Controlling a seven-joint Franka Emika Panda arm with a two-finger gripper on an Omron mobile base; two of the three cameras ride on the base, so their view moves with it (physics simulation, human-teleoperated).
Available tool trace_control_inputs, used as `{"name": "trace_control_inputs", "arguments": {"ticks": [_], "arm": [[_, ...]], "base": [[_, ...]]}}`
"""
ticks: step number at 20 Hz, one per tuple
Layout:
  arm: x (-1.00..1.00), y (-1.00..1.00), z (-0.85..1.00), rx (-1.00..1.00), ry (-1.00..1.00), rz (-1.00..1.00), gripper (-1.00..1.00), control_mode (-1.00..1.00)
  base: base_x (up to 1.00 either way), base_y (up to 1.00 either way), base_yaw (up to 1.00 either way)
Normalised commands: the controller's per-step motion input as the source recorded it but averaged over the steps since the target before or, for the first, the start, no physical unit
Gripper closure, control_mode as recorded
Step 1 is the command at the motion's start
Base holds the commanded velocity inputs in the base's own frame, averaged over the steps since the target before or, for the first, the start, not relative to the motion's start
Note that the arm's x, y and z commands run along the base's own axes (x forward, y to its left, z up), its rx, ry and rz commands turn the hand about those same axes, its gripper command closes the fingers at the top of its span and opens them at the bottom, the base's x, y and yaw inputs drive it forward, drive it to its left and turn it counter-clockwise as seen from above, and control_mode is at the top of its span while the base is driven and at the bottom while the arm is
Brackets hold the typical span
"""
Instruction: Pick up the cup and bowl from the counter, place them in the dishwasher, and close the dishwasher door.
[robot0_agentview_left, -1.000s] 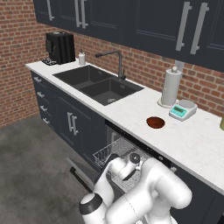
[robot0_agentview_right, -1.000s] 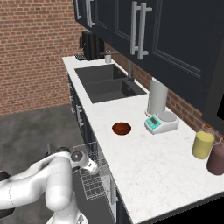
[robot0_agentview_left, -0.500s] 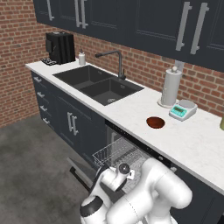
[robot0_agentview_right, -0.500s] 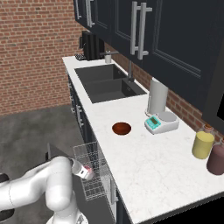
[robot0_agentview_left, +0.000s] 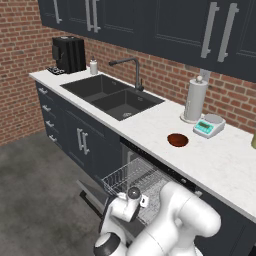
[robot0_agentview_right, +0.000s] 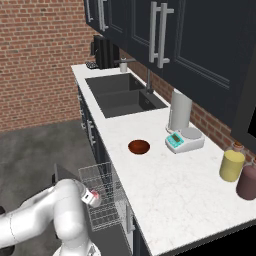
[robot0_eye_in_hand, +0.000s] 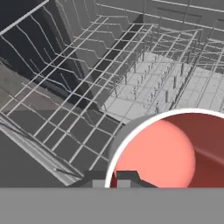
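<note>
A long white, faintly marbled counter (robot0_agentview_left: 150, 117) is running under a red brick wall (robot0_agentview_left: 20, 35) and dark navy cabinets. The shallow round reddish-brown bowl (robot0_agentview_left: 177, 140) is sitting on it at centre right, near a teal kitchen scale (robot0_agentview_left: 208, 125). Low in the frame, the dishwasher (robot0_agentview_right: 117, 200) is standing open, its silver wire rack (robot0_agentview_left: 131, 181) pulled out. The gripper (robot0_eye_in_hand: 114, 179) is pinching the cup (robot0_eye_in_hand: 168, 148) by its rim, salmon-red inside, over the rack at lower right of the hand view.

upper left: coffee machine (robot0_agentview_left: 68, 54), sink (robot0_agentview_left: 112, 95), faucet (robot0_agentview_left: 131, 70); right: paper towel roll (robot0_agentview_left: 195, 99), kitchen scale (robot0_agentview_left: 209, 125), yellow stoppered bottle.
</note>
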Motion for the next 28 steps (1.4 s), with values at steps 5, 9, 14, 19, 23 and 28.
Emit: {"name": "trace_control_inputs", "arguments": {"ticks": [5, 9, 14, 19, 23, 28], "arm": [[0.0, 0.0, 0.02, 0.0, 0.06, 0.0, -1.0, -1.0], [0.03, -0.06, 0.26, 0.0, 0.0, 0.0, -1.0, -1.0], [0.06, -0.03, 0.42, 0.0, 0.0, 0.0, -1.0, -1.0], [0.01, -0.01, 0.79, 0.0, 0.0, 0.0, -1.0, -1.0], [0.0, 0.17, 1.0, 0.0, 0.01, 0.02, -1.0, -1.0], [-0.03, 0.61, 1.0, 0.03, 0.0, 0.15, -1.0, -1.0]], "base": [[0.0, 0.0, 0.0], [0.0, 0.0, 0.0], [0.0, 0.0, 0.0], [0.0, 0.0, 0.0], [0.0, 0.0, 0.0], [0.0, 0.0, 0.0]]}}
